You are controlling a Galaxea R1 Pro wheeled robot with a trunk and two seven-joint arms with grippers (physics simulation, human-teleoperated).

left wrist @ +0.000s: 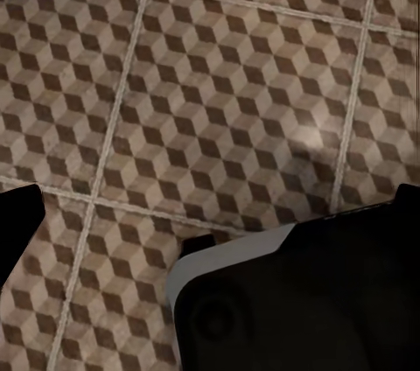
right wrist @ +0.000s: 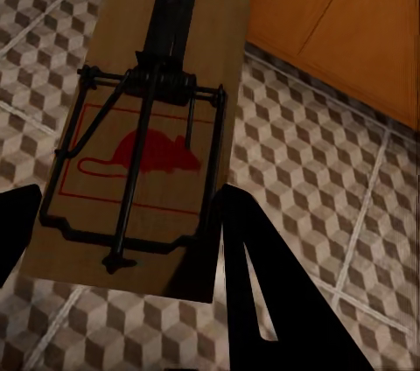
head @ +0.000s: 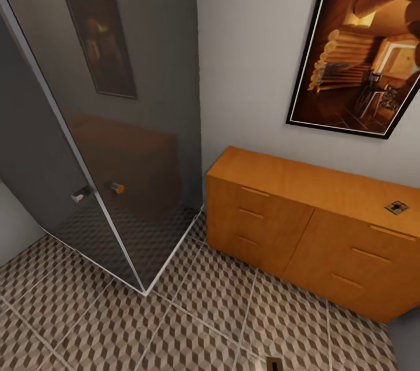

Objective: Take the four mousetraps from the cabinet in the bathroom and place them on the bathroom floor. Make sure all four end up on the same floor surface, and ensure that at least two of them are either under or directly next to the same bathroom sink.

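Right pincer [right wrist: 122, 240] clamped on mousetrap [right wrist: 144, 126], held over bathroom floor [head: 192, 318] by cabinet [head: 303, 231]. Left pincer [left wrist: 210, 222] over bare tiles; opening unclear. Second mousetrap [head: 396, 207] near cabinet top's right end. Glass shower panel [head: 116, 126] stands left; framed picture [head: 361, 44] on wall.

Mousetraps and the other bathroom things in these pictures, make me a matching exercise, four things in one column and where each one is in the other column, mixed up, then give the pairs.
Things:
1. mousetrap with the red mouse print
2. small mousetrap
3. framed picture
4. cabinet

Places:
A. on the wall above the cabinet
B. held between the right gripper's fingers, above the bathroom floor
C. standing on the tiled floor against the wall
D. lying on the cabinet's flat top

Pairs: 1-B, 2-D, 3-A, 4-C
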